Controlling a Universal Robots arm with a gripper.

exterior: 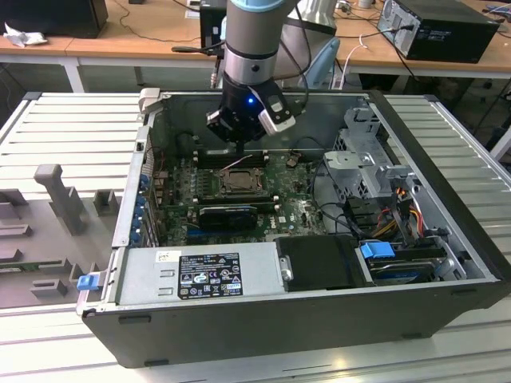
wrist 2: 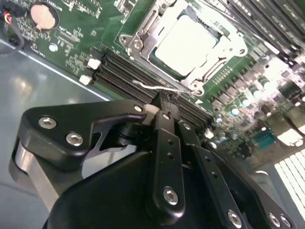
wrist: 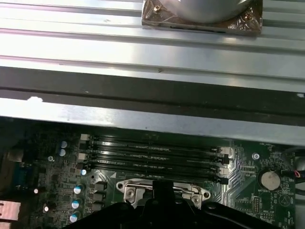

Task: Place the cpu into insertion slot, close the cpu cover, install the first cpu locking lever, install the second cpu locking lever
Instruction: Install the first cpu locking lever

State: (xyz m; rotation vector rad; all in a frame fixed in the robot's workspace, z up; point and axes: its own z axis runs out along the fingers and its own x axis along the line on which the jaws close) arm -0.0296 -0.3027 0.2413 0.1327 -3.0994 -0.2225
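An open computer case (exterior: 447,207) lies on its side on a table of silver ribbed metal (exterior: 72,136). Behind it stand wooden desks (exterior: 120,36) with black boxes and cables on them. Inside the case sits one green board (exterior: 279,195). In the middle of the board is the insertion slot (exterior: 238,181), and the cpu (wrist 2: 188,42) already lies flat in it, showing its pale shiny top in the second wrist view. The cpu cover (wrist 2: 143,26) is down around the chip, like a silver frame all the way round it. One thin wire lever (wrist 2: 155,87) sticks up at a slant from the corner of the frame nearest the pincer. Next to the slot, on the side where the arm is, there are four long black memory slots (wrist: 152,155) side by side. One round silver battery (wrist: 270,179) sits on the board, well apart from the slot. One robot arm (exterior: 251,40) reaches down into the case. Its gripper (wrist 2: 162,107) hangs right over the black memory slots, just beside the wire lever. The two fingers (wrist 2: 164,157) look pressed close together with only a tiny gap, and they have hold of nothing.
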